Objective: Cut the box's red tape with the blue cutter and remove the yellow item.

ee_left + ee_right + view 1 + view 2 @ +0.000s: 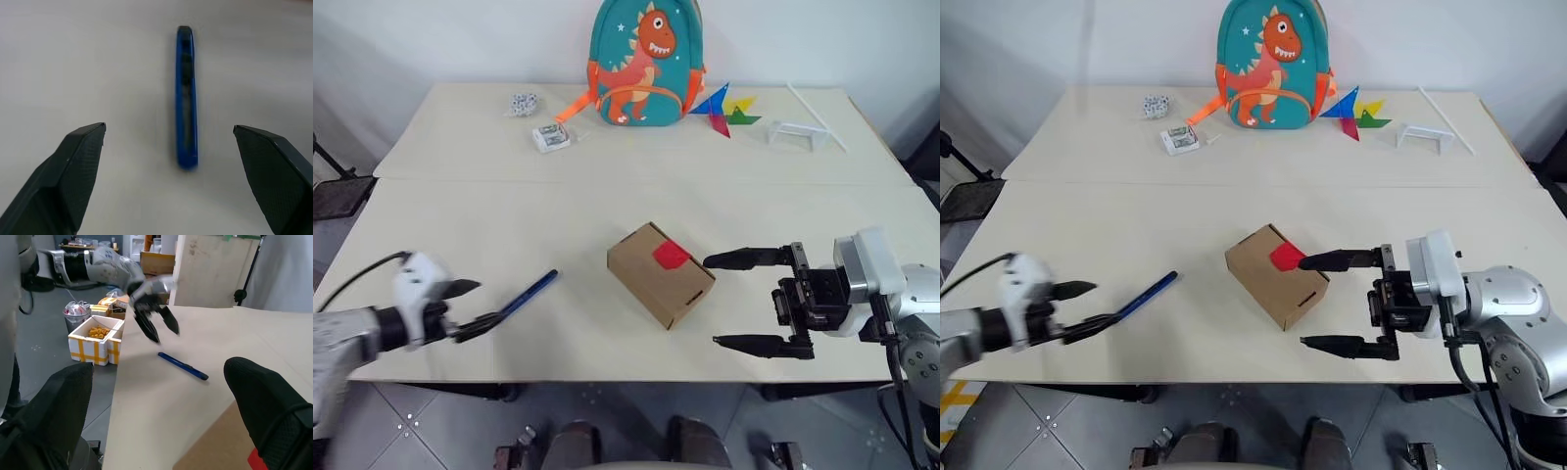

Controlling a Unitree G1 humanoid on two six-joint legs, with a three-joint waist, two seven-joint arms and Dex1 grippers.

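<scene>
The box [661,273], a small brown corrugated cardboard mailer, is located on the table [607,196] a little right of centre, toward the near edge, and is set askew to that edge. The flaps are seen closed, and the red tape [671,255] is positioned on the top face at the middle of its far-right edge. The blue cutter [529,292] is laid flat on the table to the left of the box and well apart from it, near the near edge, at a slant to that edge. The left gripper [470,308] is placed over the near-left part of the table with its jaws spread wide; in the left wrist view the cutter [186,98] is seen between and just beyond the two fingertips, untouched by either. The right gripper [734,300] is positioned just right of the box with both fingers spread wide and directed toward the box; nothing is held. Along the far edge, a teal dinosaur backpack [646,61], a coloured pinwheel [729,108], a white frame [798,134] and a small packet [552,137] are located. The yellow item is not visible, so its location cannot be told.
</scene>
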